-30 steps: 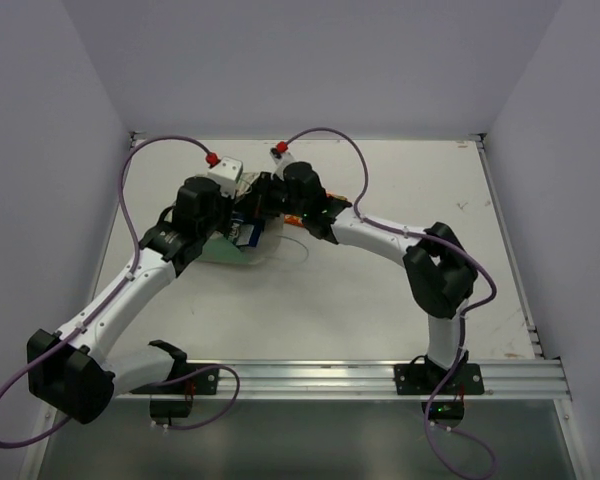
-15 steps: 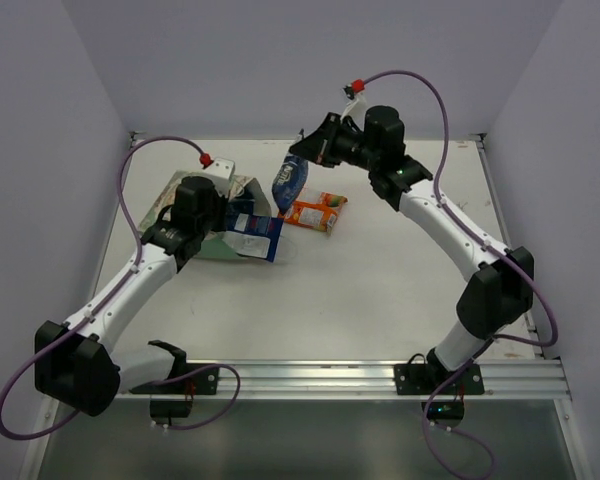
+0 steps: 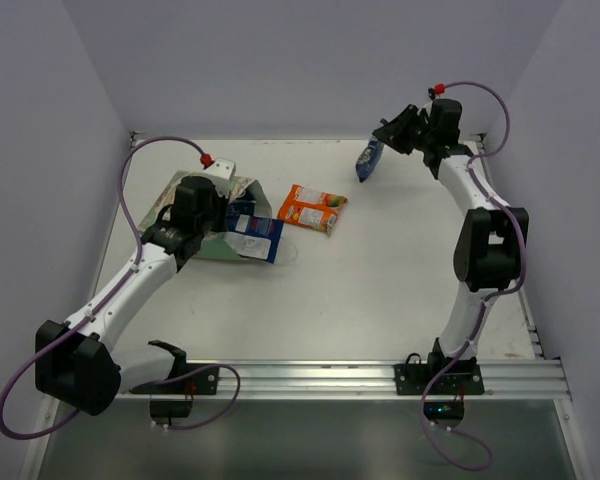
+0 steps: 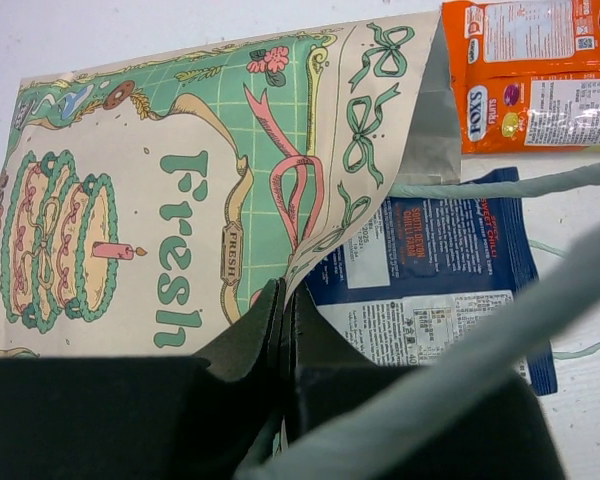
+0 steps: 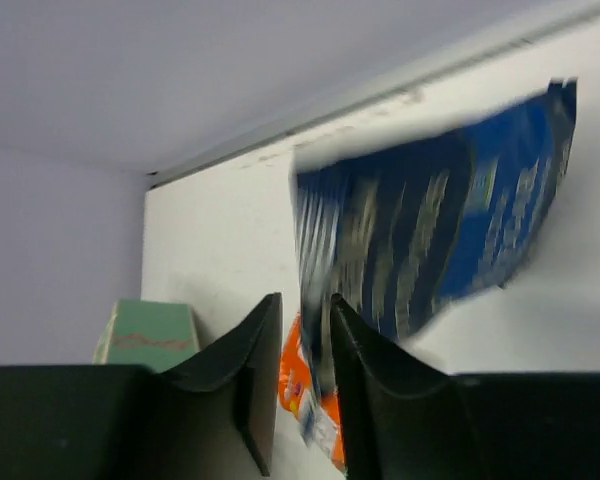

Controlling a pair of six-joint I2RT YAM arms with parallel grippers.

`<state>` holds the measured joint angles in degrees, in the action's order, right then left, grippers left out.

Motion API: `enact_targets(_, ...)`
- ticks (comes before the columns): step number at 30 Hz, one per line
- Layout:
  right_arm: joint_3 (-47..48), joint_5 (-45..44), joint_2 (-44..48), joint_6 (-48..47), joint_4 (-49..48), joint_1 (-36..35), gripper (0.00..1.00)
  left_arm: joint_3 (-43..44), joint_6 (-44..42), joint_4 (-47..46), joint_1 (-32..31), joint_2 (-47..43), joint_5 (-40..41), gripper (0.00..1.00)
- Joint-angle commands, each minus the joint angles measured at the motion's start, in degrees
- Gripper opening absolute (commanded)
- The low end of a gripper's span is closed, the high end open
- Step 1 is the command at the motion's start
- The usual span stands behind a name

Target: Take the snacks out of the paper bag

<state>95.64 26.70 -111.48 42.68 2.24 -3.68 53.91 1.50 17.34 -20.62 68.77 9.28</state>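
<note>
The paper bag (image 3: 220,247) lies on its side at the left, mint green with a cake print, and fills the left wrist view (image 4: 160,200). My left gripper (image 3: 223,205) is shut on the edge of its mouth (image 4: 283,300). A dark blue and white packet (image 3: 260,233) sticks out of the mouth (image 4: 430,290). An orange packet (image 3: 313,208) lies on the table beyond it (image 4: 530,70). My right gripper (image 3: 388,135) is at the far right, raised, letting go of a dark blue packet (image 3: 368,160) that hangs blurred between its fingers (image 5: 450,230). The other packets are hidden.
The bag's thin white handle (image 3: 292,250) loops on the table right of the mouth. The back wall and table's far edge (image 3: 310,140) are close behind my right gripper. The right table edge (image 3: 510,260) runs beside the right arm.
My right gripper left the bag's mouth with the dark blue packet and carried it up and to the far right. The orange packet now lies outside the bag. The left gripper holds still.
</note>
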Motion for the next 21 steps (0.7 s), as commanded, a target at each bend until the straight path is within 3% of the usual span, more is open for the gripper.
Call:
enact_targets(1,-2.19,-4.36,-0.32,-1.54,6.24,2.89,0.32,2.87,0.96,-0.56,0.58,-0.39,-1.63,0.00)
enact_targets(2,-3.43,-6.72,1.08,-1.89,7.76,3.41,0.60,3.04,0.96,-0.47,0.58,-0.39,-2.15,0.00)
enact_targets(4,-7.64,-11.38,5.98,-3.90,12.14,3.42,0.80,3.48,1.05,-0.12,0.58,-0.57,-2.60,0.00)
enact_targets(5,-8.96,-14.02,8.01,-4.18,13.39,3.42,0.94,3.57,1.05,0.14,0.58,-0.66,-3.03,0.00)
enact_targets(6,-10.37,-18.48,10.12,-4.44,14.10,3.33,0.99,3.66,0.96,0.32,0.58,-0.66,-3.13,0.00)
enact_targets(9,-17.04,-26.58,18.45,-5.58,16.22,-0.61,0.99,4.18,0.88,1.20,0.58,-1.10,-3.56,0.00)
enact_targets(11,-19.25,-26.09,21.64,-6.73,14.82,-4.99,0.99,4.45,0.96,1.81,0.58,-1.36,-3.92,0.00)
enact_targets(15,-25.23,-14.15,24.65,-3.57,8.32,-13.87,0.99,4.71,1.67,2.61,0.58,-2.15,-4.71,0.00)
enact_targets(21,-26.56,-5.96,17.63,5.39,-0.38,-26.63,0.99,4.98,2.63,3.40,0.58,-3.38,-5.32,0.00)
